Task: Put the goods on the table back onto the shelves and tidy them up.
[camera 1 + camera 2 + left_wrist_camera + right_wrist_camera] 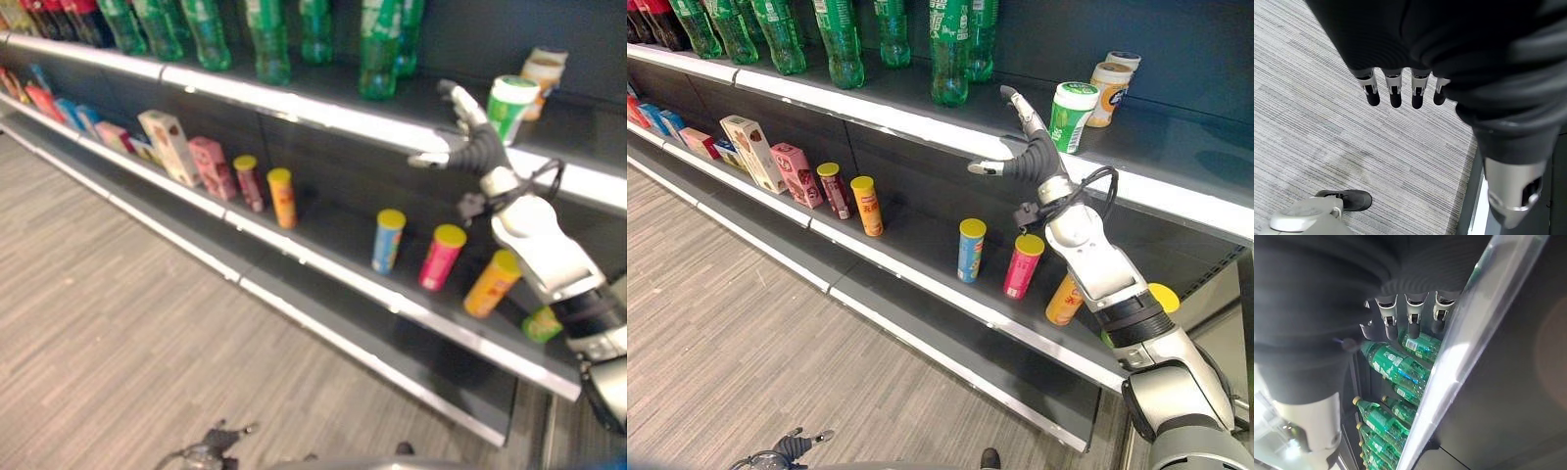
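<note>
My right hand (1034,157) is raised at the front edge of the top shelf (921,122), just left of a green-and-white cup (1073,115). Its fingers are straight and its thumb sticks out sideways; it is open and holds nothing. In the right wrist view its fingertips (1411,318) point at the green bottles (1400,369). My left hand (211,446) hangs low over the floor, open and empty, its fingers (1395,92) straight. On the middle shelf stand a blue tube (387,240), a pink tube (441,257) and an orange tube (492,282), all with yellow lids.
Green bottles (269,39) line the top shelf, with two beige cups (1109,80) behind the green-and-white one. Further left on the middle shelf are two more tubes (281,198) and several boxes (168,147). Grey carpet (118,323) lies before the shelves.
</note>
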Motion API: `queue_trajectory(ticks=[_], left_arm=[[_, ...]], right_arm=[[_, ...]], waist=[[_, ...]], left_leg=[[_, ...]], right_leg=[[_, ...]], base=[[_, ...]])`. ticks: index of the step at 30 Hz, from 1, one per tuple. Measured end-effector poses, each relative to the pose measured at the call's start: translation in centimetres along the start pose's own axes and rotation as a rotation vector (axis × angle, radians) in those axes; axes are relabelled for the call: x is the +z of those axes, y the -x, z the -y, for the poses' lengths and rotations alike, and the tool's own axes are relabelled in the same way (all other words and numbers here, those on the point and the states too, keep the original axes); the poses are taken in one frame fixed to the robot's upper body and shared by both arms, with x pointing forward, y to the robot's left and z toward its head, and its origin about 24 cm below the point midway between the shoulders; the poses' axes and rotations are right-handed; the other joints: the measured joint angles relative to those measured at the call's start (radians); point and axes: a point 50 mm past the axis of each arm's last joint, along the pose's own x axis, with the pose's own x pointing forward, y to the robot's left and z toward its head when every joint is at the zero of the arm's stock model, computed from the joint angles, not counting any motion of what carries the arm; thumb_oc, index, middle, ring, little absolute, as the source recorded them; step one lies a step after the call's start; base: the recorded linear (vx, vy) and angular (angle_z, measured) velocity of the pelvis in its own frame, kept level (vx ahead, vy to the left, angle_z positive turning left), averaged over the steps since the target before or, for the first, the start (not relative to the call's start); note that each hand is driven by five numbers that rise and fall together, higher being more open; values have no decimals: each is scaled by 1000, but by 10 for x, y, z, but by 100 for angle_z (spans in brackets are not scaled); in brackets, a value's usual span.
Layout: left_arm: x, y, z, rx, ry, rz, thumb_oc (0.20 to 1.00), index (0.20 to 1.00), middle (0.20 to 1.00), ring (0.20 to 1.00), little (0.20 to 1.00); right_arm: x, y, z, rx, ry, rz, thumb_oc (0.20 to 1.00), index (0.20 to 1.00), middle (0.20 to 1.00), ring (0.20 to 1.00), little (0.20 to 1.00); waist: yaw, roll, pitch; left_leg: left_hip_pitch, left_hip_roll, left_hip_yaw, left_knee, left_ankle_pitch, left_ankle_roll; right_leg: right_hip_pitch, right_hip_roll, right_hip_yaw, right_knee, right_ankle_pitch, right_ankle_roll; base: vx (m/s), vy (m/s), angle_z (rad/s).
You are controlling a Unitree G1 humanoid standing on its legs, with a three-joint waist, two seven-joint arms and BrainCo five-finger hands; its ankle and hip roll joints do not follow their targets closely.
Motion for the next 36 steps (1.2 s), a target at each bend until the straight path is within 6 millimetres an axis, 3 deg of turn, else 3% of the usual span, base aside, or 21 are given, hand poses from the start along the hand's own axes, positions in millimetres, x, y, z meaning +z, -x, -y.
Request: queue_trajectory(ticks=[36], left_arm=[[2,0,0,16,-1,0,1000,1000,1000,1000,1000]], right_arm=[[0,-1,10,-60,2,-11,1000,1000,1000,1000,1000]], waist=[[-22,7,3]], left_leg=[[4,0,8,0,0,1]], right_leg=[[0,1,11,0,1,0]], base=[[0,0,0]])
